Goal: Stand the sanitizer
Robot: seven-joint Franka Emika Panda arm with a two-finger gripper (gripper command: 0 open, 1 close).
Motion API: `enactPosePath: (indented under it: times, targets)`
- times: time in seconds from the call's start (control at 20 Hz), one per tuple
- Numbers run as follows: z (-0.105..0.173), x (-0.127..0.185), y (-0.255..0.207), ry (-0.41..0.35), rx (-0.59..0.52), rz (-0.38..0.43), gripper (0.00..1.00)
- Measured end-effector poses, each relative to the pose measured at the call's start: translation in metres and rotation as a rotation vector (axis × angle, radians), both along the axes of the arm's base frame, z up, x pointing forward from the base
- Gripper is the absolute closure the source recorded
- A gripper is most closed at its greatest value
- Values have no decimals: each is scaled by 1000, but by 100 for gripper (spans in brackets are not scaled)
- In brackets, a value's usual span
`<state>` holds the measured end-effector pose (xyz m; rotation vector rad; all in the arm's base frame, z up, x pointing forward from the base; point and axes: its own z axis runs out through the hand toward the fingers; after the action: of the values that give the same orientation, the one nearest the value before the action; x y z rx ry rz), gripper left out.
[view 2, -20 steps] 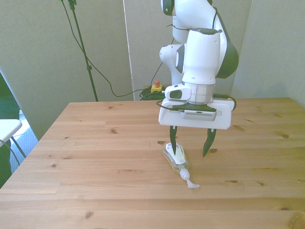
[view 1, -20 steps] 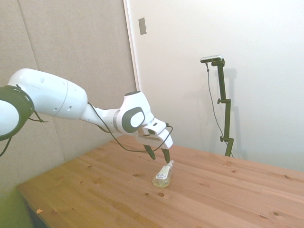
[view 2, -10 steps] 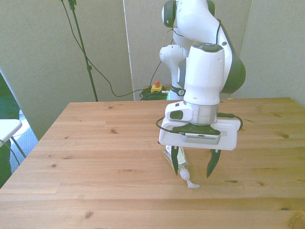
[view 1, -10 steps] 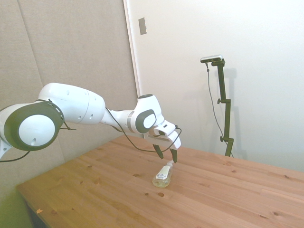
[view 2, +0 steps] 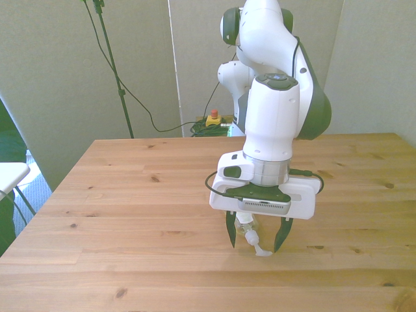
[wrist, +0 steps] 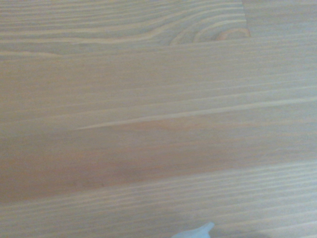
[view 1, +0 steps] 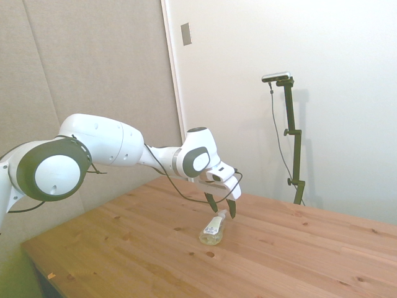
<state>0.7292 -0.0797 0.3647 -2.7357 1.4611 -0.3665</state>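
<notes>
Nearest the front camera lies a bare stretch of the wooden surface (view 2: 130,273), its planks running across the view. Just beyond it, the sanitizer (view 2: 250,238) lies on its side, its white pump nozzle pointing toward the camera and slightly to the front view's right, its clear body with yellowish liquid running back under the arm. In the side view the sanitizer (view 1: 212,230) rests flat on the surface (view 1: 298,261), near the middle of the planks. The wrist view shows mostly blurred wood grain, with only a pale tip that is probably the nozzle (wrist: 198,231) at the frame's edge.

The pincer (view 2: 254,239) hangs over the bottle's pump end with its two dark fingers apart, one on each side of the neck, their tips close to the surface; nothing is gripped yet. In the side view the pincer (view 1: 223,208) sits just above the bottle's top end.

The bottle looks light, partly filled, and made of smooth, stiff plastic, so it could slip or roll when pressed. The pump head is narrow and may wobble, which makes the neck a weak place to hold. A firmer hold would probably be across the body just below the neck, leaving the base free to swing down.

Behind stand the white arm (view 2: 273,123), then the pale wall panels.
</notes>
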Motion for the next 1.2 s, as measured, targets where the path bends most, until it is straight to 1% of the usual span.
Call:
enactPosePath:
  times: [0.4, 0.95, 1.2]
  targets:
    - [-2, -1, -10, 2, 12, -23, 100]
    - [-11, -6, -27, 12, 66, -65, 100]
    - [-10, -9, -29, 38, 86, -88, 100]
